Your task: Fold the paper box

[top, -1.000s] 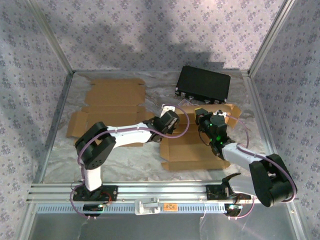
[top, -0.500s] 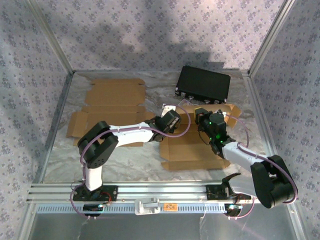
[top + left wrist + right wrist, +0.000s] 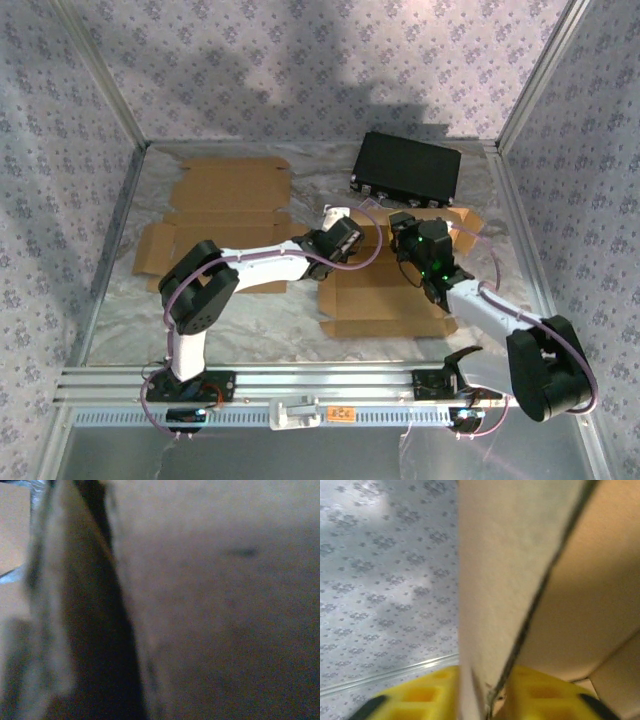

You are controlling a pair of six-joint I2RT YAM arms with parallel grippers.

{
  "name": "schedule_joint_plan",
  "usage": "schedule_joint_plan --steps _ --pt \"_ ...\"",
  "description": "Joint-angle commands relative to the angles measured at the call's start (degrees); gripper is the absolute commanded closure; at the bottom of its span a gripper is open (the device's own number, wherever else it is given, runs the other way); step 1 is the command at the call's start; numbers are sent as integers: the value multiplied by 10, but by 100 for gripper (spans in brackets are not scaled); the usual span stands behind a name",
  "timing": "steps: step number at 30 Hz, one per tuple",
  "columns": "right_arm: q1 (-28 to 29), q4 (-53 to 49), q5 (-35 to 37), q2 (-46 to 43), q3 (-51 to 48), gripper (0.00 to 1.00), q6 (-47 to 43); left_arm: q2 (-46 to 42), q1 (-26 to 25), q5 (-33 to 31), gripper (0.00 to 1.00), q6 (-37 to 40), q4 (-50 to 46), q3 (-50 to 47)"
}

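A flap (image 3: 505, 580) of the paper box (image 3: 385, 295) is being lifted with the left gripper (image 3: 333, 218) clenched (the hold of the right gripper (image 3: 402, 224) cannot be told), and next it must be folded inward.

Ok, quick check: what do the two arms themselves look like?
Both the left arm and the right arm are white tubes between bulky black joints. A lilac cable loops along each. A green light glows near the right wrist, and the right gripper has yellow fingers.
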Motion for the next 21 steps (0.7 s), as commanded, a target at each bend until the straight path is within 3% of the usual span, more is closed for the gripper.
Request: schedule_joint_plan --steps 1,4,8,15,21 --pt "-20 -118 -41 -34 44 47 -35 -32 13 -27 100 -2 -47 29" --pt "-46 -176 -58 -64 80 36 -51 -46 33 -22 100 12 -76 46" --pt "-81 -264 -73 -99 145 30 -86 -62 63 -7 100 34 -121 80" --pt "-147 -477 -97 -74 321 31 -205 -71 109 62 100 39 -272 174" --pt "-201 -501 -160 17 438 38 -270 -78 140 104 100 19 -375 224"
